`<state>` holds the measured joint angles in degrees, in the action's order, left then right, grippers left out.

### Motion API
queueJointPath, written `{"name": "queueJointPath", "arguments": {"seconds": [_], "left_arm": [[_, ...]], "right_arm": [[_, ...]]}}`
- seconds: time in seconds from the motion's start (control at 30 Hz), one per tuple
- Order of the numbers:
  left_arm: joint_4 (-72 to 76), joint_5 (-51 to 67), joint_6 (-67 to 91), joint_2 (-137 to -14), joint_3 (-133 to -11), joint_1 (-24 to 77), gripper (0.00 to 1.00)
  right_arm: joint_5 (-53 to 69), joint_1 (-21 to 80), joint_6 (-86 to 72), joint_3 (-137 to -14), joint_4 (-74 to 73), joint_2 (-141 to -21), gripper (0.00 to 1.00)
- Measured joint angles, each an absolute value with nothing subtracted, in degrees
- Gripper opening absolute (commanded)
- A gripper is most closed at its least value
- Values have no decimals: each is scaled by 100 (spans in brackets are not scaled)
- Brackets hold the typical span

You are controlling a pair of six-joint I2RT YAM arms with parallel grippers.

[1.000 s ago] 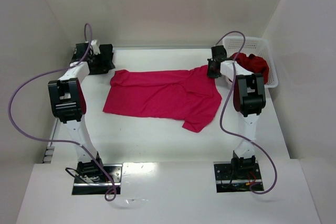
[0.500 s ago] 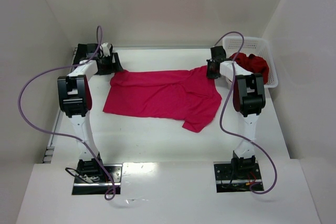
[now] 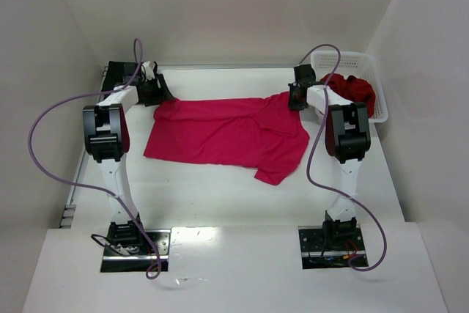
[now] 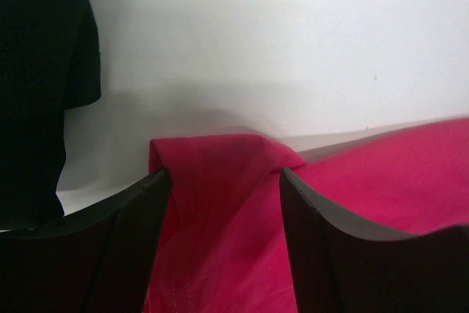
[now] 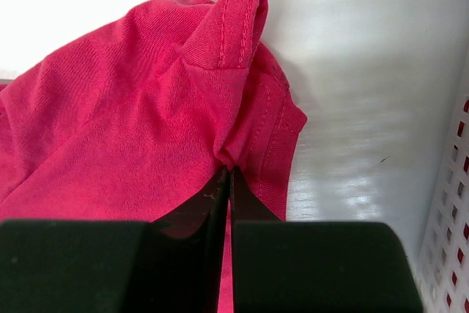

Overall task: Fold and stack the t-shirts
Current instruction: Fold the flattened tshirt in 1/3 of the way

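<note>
Now | around: white plastic lattice basket [image 3: 348,55] far right holds dark red t-shirts [image 3: 355,91]; black cloth [image 4: 37,71] far left | crimson-pink soft t-shirt [image 3: 227,133] flat on white surface [image 3: 220,196], long axis left-right | left tool [image 4: 223,174] closing, astride its far-left corner | right tool [image 5: 229,174] clenched on far-right corner

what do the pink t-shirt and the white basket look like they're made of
The pink t-shirt: soft knit fabric, likely cotton jersey, matte. The signs are its fine knit texture, stitched hems and loose folds. The white basket: probably rigid moulded plastic, faintly glossy, judging by the regular lattice holes in its walls.
</note>
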<state>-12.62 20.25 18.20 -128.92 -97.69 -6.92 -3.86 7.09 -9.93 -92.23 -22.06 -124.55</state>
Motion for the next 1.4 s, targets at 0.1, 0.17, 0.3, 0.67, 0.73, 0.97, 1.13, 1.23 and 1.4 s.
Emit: {"name": "queueJointPath", "arguments": {"seconds": [0.1, 0.17, 0.3, 0.67, 0.73, 0.97, 1.13, 1.23, 1.4], "left_arm": [[-1059, 2032, 2121, -12892, -9651, -746, 57], [-996, 2040, 2209, -12892, -9594, -799, 52], [-888, 2036, 2370, -12914, -9522, -934, 37], [-676, 1813, 2620, -12969, -9553, -980, 32], [-620, 1820, 2635, -13069, -9607, -982, 37], [-685, 1970, 2626, -13216, -9854, -982, 49], [-749, 1984, 2418, -13216, -9852, -982, 40], [-773, 1992, 2386, -13216, -9850, -982, 40], [-827, 1984, 2244, -13050, -9631, -982, 44]], "right_arm": [[-386, 711, -993, -9223, -2204, -12455, 7], [-386, 711, -993, -9223, -2200, -12455, 7], [-386, 711, -993, -9223, -2193, -12455, 7], [-384, 711, -996, -9174, -2176, -12455, 8], [-384, 711, -998, -9159, -2161, -12455, 8], [-384, 711, -996, -9155, -2143, -12455, 8], [-386, 711, -996, -9153, -2143, -12455, 8], [-388, 711, -998, -9153, -2141, -12455, 8], [-390, 711, -998, -9153, -2141, -12455, 9]]}}
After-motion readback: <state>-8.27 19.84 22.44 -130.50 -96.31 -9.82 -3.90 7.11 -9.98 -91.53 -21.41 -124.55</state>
